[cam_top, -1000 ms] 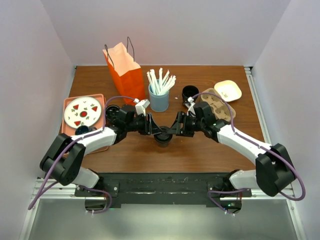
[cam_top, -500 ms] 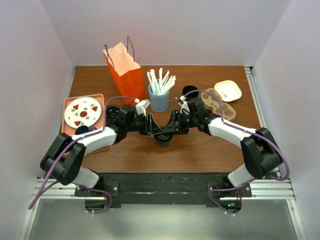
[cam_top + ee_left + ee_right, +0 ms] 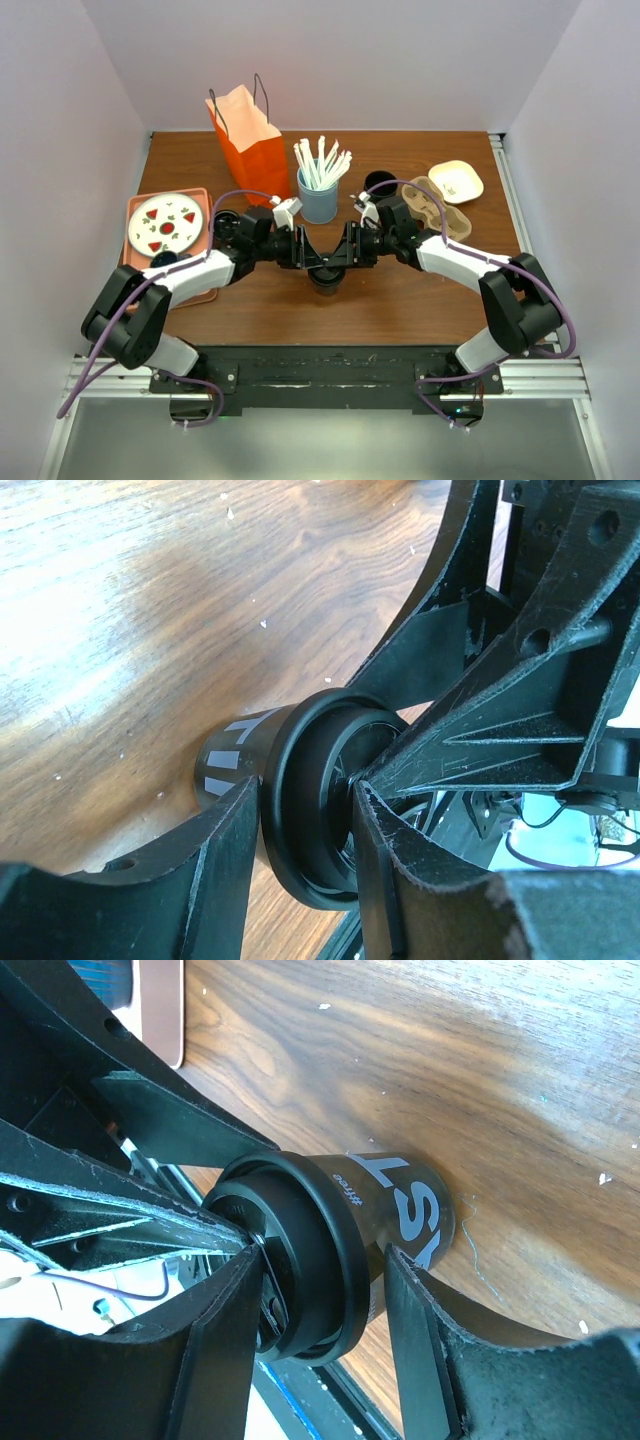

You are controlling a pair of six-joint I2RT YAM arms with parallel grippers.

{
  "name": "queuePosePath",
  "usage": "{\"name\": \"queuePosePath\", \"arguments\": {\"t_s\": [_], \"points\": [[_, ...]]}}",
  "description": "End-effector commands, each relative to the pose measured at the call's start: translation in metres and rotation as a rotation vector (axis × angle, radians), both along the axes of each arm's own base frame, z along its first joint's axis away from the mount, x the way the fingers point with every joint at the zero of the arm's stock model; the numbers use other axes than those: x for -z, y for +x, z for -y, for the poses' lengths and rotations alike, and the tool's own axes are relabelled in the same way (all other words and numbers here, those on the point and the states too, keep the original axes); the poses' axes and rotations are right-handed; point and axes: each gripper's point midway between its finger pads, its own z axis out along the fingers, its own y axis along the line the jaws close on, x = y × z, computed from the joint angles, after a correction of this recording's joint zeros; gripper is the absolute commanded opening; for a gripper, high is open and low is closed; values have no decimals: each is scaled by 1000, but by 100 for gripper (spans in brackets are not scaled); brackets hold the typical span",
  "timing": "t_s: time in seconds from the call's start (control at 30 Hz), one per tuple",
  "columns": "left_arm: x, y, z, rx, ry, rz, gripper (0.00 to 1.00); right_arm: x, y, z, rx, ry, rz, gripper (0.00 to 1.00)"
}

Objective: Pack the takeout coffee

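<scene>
While the left fingers pinch the takeout coffee, the right fingers now narrower around it, contact unclear.

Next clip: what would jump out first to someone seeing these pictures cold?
Both arms meet at the middle of the table, where the left pincer and the right pincer flank one small black-lidded takeout coffee from opposite sides. Behind them an orange paper bag stands upright at the back, with a blue holder of white straws to its right.

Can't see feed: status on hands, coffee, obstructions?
Left hand clamped on small dark brown disposable cup with black plastic lid, upright. Right hand straddling same cup, grip unconfirmed. Nothing blocking.
</scene>
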Motion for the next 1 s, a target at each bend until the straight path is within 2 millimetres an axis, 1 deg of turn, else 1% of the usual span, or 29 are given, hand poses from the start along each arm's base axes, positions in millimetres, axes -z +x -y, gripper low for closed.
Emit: {"name": "queuePosePath", "arguments": {"t_s": [0.0,0.07,0.1,0.13,0.17,0.2,0.3,0.37,0.47,0.7,0.73,0.77,0.83,0.97], "points": [[48,-32,-25,25,202,-177,29,37,-16,15,-9,-121,-50,51],[41,-31,-21,52,199,-188,33,40,-17,19,-1,-139,-53,50],[30,-21,-15,52,186,-165,34,42,-18,20,1,-147,-58,50],[24,-19,-12,56,180,-159,36,44,-18,22,7,-156,-59,49],[20,-17,-11,56,176,-156,39,46,-19,23,8,-163,-64,49],[8,-12,-7,58,159,-133,42,46,-20,24,9,-167,-67,49],[-7,-6,-1,72,140,-117,48,49,-20,25,16,-178,-72,48],[-13,-5,1,78,140,-121,52,48,-20,26,19,-181,-66,48],[-27,0,7,91,114,-99,57,49,-19,28,27,-188,-65,48],[-40,1,8,109,106,-76,60,49,-19,31,39,-200,-62,48],[-37,1,4,99,132,-81,60,50,-19,31,43,-203,-63,48],[-39,2,2,93,144,-66,59,49,-19,31,43,-203,-63,48],[-33,2,-8,81,200,-59,57,49,-19,32,47,-205,-61,48],[-29,-5,-20,67,223,-52,53,48,-18,31,50,-206,-60,47]]}}
